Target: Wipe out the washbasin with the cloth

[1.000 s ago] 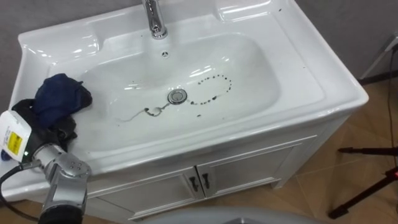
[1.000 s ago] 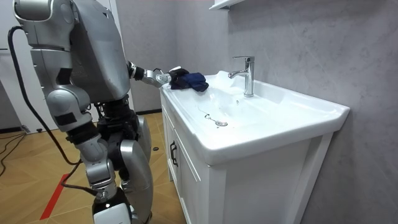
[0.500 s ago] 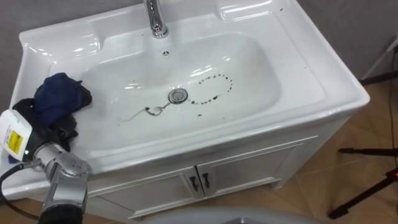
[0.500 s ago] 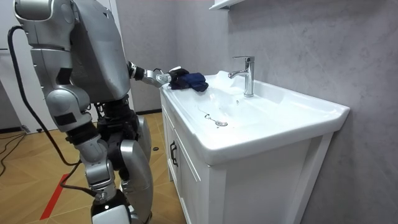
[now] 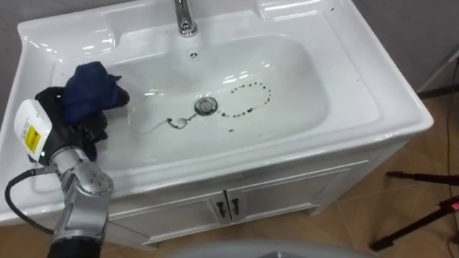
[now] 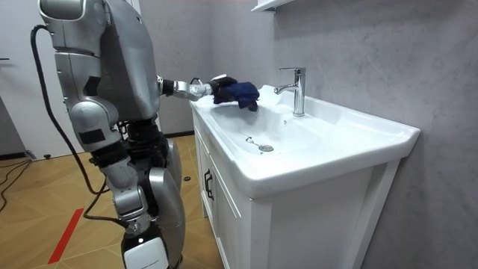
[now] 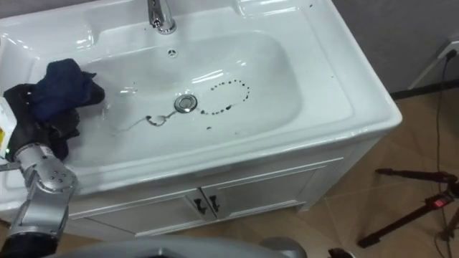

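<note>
A white basin (image 5: pixel 358 93) lies below me, with a chrome tap (image 5: pixel 186 18) at the back and a drain (image 5: pixel 206 106) in the middle. Dark squiggly marks (image 5: pixel 247 100) run across the bowl on both sides of the drain. My left hand (image 5: pixel 72 136) is at the basin's left side, fingers curled on a bunched dark blue cloth (image 5: pixel 92 89). The cloth hangs above the bowl's left slope. In the room view the left hand (image 6: pixel 200 89) holds the cloth (image 6: pixel 240 93) a little above the basin's rim, short of the tap (image 6: pixel 297 90).
Below the basin is a white cabinet with two doors and dark handles (image 5: pixel 228 208). Black tripod legs (image 5: pixel 423 208) stand on the wooden floor at the right. A grey wall is behind the basin, and a shelf (image 6: pixel 269 6) is above it.
My left hand has lifted the cloth off the left rim and carried it right, over the bowl's left edge. The robot stands more upright, and the eye view has shifted.
</note>
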`<state>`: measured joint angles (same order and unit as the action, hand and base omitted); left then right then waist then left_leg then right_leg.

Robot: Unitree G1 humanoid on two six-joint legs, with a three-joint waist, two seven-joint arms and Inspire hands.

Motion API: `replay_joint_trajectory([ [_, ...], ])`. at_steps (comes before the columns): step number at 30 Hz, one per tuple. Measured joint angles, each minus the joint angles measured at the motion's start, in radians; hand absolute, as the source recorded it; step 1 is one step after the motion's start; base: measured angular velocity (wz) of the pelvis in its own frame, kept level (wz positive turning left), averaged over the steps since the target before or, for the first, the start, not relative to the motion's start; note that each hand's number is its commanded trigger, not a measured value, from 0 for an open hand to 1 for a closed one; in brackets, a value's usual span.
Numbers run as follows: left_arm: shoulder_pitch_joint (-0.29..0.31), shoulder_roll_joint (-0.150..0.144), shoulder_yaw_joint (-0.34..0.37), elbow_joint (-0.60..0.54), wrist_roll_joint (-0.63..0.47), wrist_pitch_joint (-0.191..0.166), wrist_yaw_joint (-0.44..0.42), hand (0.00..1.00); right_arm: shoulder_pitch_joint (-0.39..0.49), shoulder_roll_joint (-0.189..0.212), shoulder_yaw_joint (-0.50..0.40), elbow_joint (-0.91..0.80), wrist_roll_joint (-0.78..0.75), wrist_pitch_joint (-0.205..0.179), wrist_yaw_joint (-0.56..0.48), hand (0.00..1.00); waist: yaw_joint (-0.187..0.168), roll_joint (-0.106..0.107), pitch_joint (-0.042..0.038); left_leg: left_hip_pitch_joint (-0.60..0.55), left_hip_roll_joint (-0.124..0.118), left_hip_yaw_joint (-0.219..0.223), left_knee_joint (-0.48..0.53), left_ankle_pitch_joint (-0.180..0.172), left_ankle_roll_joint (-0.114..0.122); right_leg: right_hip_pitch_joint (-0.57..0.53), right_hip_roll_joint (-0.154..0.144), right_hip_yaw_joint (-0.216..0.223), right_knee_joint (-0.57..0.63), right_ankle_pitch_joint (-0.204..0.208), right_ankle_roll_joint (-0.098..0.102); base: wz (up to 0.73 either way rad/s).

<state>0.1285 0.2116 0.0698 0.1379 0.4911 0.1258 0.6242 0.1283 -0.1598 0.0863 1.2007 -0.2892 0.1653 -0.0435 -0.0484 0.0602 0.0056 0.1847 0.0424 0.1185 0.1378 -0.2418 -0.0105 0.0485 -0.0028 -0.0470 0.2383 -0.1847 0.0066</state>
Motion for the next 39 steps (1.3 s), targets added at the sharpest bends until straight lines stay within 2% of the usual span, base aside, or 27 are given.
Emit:
replay_joint_trajectory([
  [4, -0.001, 0.0, -0.021, -0.057, 0.072, -0.027, -0.002, 1.0, -0.002, 0.0, 0.001, 0.002, 0.0, -0.013, 0.004, 0.0, -0.001, 0.004, 0.002, -0.001, -0.001, 0.002, 0.011, 0.0, 0.0, -0.001, -0.002, 0.001, 0.0, -0.003, 0.0, -0.01],
  [9, -0.001, -0.003, -0.059, -0.059, 0.072, -0.028, -0.011, 1.0, -0.005, 0.0, 0.002, 0.009, 0.0, -0.021, 0.004, 0.0, -0.004, -0.005, 0.0038, -0.007, -0.002, 0.002, 0.022, 0.0, 0.0, 0.0, -0.005, -0.008, 0.001, -0.006, -0.001, 0.03],
  [13, 0.002, -0.003, -0.078, -0.059, 0.074, -0.028, -0.027, 1.0, -0.012, 0.0, 0.0, 0.014, -0.011, -0.02, 0.013, 0.0, -0.003, -0.017, -0.0012, -0.009, -0.002, 0.006, 0.023, 0.0, 0.0, -0.01, -0.006, -0.007, 0.002, -0.006, -0.001, 0.01],
  [18, 0.003, -0.002, -0.084, -0.059, 0.077, -0.022, -0.033, 1.0, -0.011, 0.0, 0.0, 0.018, -0.032, -0.018, 0.014, 0.0, -0.004, -0.02, -0.0028, -0.009, -0.002, 0.01, 0.023, 0.0, 0.0, -0.012, -0.007, -0.008, 0.004, -0.006, 0.0, 0.0],
  [21, 0.005, -0.002, -0.087, -0.026, 0.144, -0.022, -0.047, 1.0, -0.009, 0.0, 0.0, 0.027, -0.034, -0.011, 0.014, 0.0, -0.005, -0.018, -0.0025, -0.007, -0.002, 0.01, 0.024, 0.0, 0.0, -0.005, -0.007, -0.01, 0.005, -0.006, 0.0, 0.0],
  [27, 0.034, -0.002, -0.153, 0.025, 0.208, 0.018, -0.104, 1.0, -0.008, 0.0, 0.001, 0.044, -0.036, 0.007, 0.022, 0.0, -0.015, -0.013, -0.0029, -0.008, -0.001, 0.01, 0.014, 0.0, 0.0, -0.001, -0.006, -0.016, 0.002, -0.002, 0.0, 0.03],
  [31, 0.054, -0.002, -0.189, 0.039, 0.234, 0.041, -0.146, 1.0, -0.008, 0.0, 0.001, 0.043, -0.039, 0.016, 0.025, 0.0, -0.024, -0.002, -0.0072, -0.018, -0.001, 0.011, 0.015, 0.0, 0.0, -0.009, -0.006, -0.016, 0.002, 0.0, 0.0, -0.01],
  [35, 0.062, -0.002, -0.191, 0.065, 0.262, 0.056, -0.166, 1.0, -0.006, -0.001, 0.001, 0.038, -0.044, 0.027, 0.026, 0.0, -0.029, 0.007, -0.0109, -0.018, -0.001, 0.021, 0.02, 0.0, 0.0, -0.013, -0.006, -0.01, 0.004, 0.001, 0.0, -0.07],
  [39, 0.061, -0.002, -0.191, 0.097, 0.269, 0.088, -0.195, 1.0, -0.007, -0.003, 0.001, 0.03, -0.044, 0.035, 0.026, 0.0, -0.03, 0.007, -0.0097, -0.019, 0.0, 0.034, 0.026, 0.0, 0.0, -0.014, -0.007, -0.008, 0.004, 0.001, 0.0, -0.03],
])
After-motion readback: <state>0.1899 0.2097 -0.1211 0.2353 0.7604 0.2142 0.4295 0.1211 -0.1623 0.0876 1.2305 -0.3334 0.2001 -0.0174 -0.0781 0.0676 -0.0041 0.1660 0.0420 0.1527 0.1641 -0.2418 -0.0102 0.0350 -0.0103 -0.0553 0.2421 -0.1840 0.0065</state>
